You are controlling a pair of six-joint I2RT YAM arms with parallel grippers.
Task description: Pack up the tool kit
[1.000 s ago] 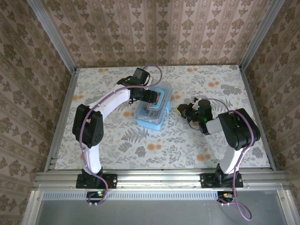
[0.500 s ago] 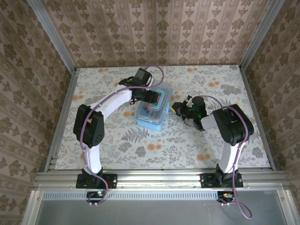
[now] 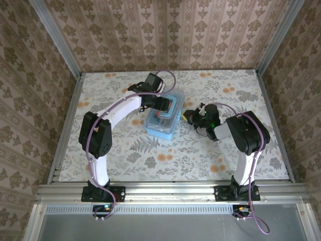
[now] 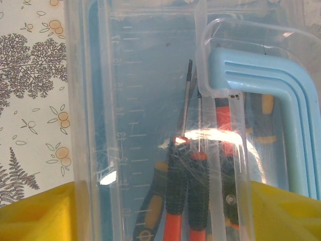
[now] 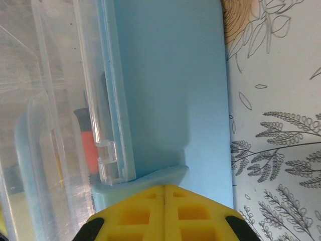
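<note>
Over the last second the right gripper (image 3: pixel 189 116), pads pressed together, has slid left to the small light-blue translucent plastic case (image 3: pixel 164 116) at frame centre, whose clear lid the wide-spread left gripper (image 3: pixel 164 104) straddles, so latching looks imminent.

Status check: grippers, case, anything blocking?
Left gripper open astride the case. Right gripper shut at its side. Screwdrivers inside, lid down. Nothing blocking.

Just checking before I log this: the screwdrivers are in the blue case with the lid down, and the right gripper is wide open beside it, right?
Not quite. The right gripper is shut, its yellow fingertips pressed together in the right wrist view. The screwdrivers do lie inside the case.
</note>
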